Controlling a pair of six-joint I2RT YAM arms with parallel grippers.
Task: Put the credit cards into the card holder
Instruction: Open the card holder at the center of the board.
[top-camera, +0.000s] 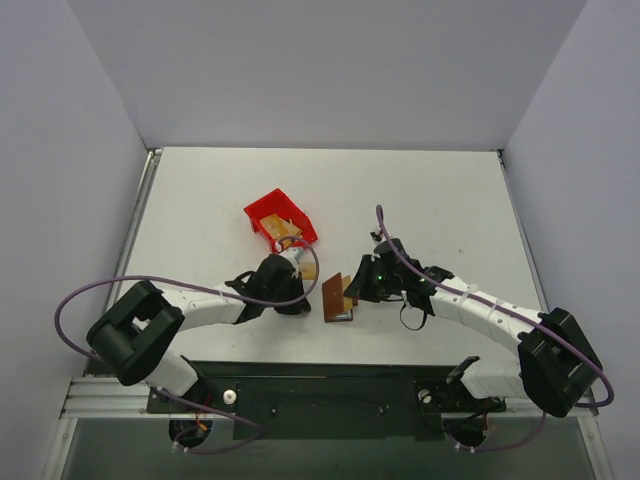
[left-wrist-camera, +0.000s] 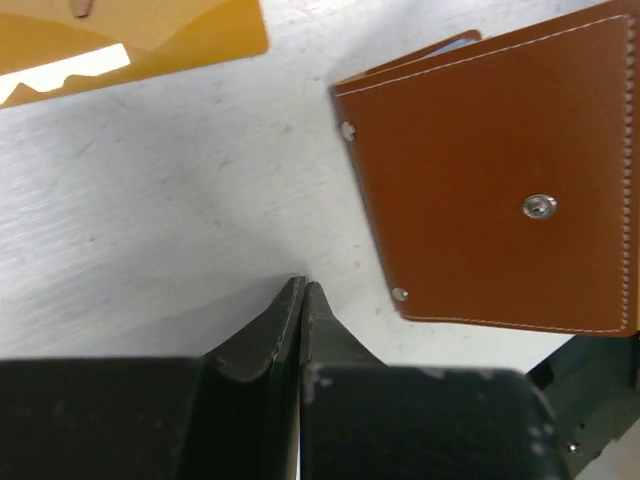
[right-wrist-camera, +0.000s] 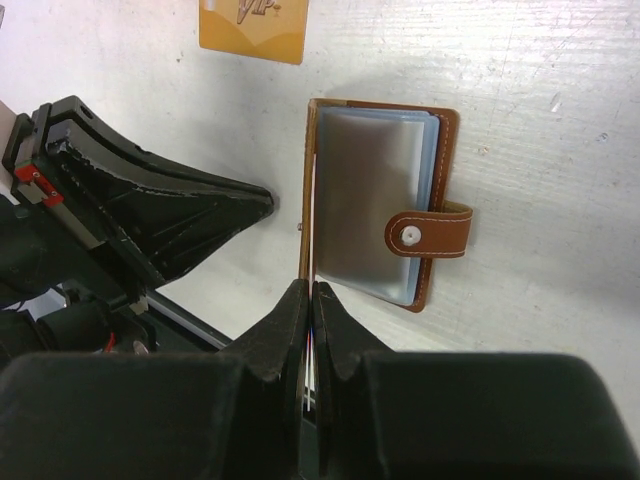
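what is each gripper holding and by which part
The right gripper pinches a gold card by its edge; the left gripper is shut, holding nothing.

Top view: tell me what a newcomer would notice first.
The red bin stands out most, bright on the white table behind the left gripper, which is shut and empty. Next comes the brown wallet at the middle, between the two grippers, open with the right gripper shut on a gold card behind its upright cover. Another gold card lies flat on the table close by it.
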